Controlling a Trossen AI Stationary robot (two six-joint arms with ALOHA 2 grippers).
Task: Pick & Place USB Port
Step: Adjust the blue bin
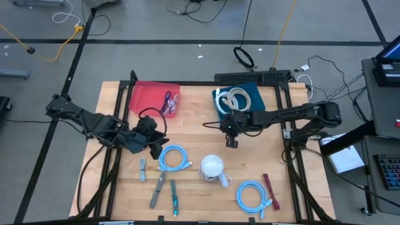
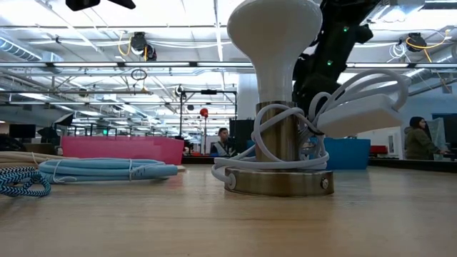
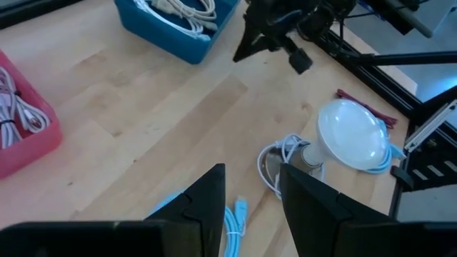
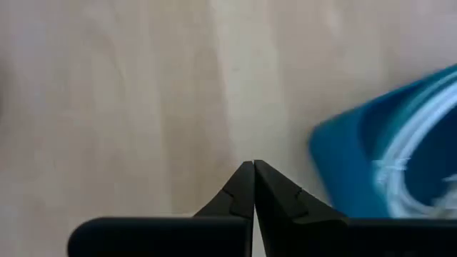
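I start at the near edge of the pale wooden surface (image 1: 194,140), where the loose pieces lie: small bundled cables (image 1: 164,190) left of centre, a white mushroom-shaped lamp on a metal base (image 1: 212,167) wrapped in its white cord, and a coiled light-blue cable (image 1: 253,194) toward the near right corner beside a dark red strip (image 1: 270,190). A second coiled light-blue cable (image 1: 173,157) sits just inboard, close under my left gripper (image 1: 152,139), which hangs with its jaws released and nothing between them. Farther in, near the middle, my right gripper (image 1: 232,141) has its jaws clenched tight on themselves above bare wood, holding nothing. At the far edge stand the blue plastic bin of white cables (image 1: 238,100) and the red plastic tray holding white cables (image 1: 154,98). I cannot pick out a USB port as such; I judge it is among those cables. I'd call this the approach step: next I need to open the right jaws and line up over a cable. The middle is free for moving; the near edge is crowded.
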